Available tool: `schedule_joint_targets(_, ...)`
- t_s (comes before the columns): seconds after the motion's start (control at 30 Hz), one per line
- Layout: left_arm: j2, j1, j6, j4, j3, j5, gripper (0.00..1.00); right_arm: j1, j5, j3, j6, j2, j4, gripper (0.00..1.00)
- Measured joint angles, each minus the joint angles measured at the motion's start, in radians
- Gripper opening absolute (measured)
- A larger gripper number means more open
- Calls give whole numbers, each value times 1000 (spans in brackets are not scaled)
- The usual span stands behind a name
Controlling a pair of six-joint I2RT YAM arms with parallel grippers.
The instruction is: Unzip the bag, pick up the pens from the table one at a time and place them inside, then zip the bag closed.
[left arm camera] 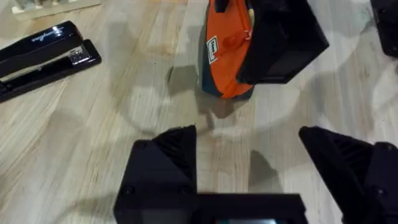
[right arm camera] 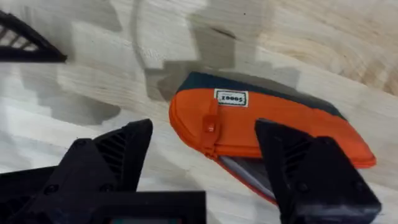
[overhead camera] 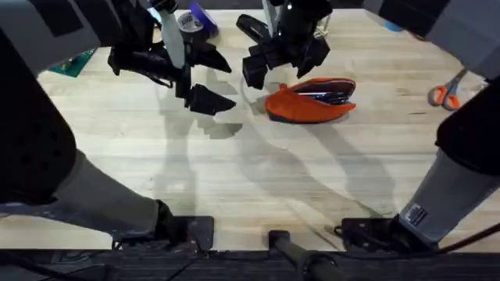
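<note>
Pale plank table (overhead camera: 234,179); unzipped orange bag (right arm camera: 261,124), white label readable.

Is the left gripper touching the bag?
Apart. The left wrist view shows bare table between the open left gripper and the bag; the overhead view agrees.

The pale plank table (overhead camera: 234,179) carries the orange bag (overhead camera: 310,101), a stapler (left arm camera: 43,53), scissors (overhead camera: 447,92) and tape (overhead camera: 195,19).
</note>
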State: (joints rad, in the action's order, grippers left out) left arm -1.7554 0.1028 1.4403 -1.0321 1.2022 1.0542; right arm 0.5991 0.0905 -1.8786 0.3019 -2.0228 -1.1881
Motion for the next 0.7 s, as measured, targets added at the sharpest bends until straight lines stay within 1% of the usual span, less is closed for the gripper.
schedule_joint_targets(0.23,0,0,0,0,0,0,993,-5,0,0,0,0,-23,983)
schedule_joint_targets(0.4,0,0,-1,0,0,0,993,-10,0,0,1,-4,-34,960)
schedule_joint_targets(0.7,0,0,-3,0,0,0,993,-11,0,0,1,-28,-49,961)
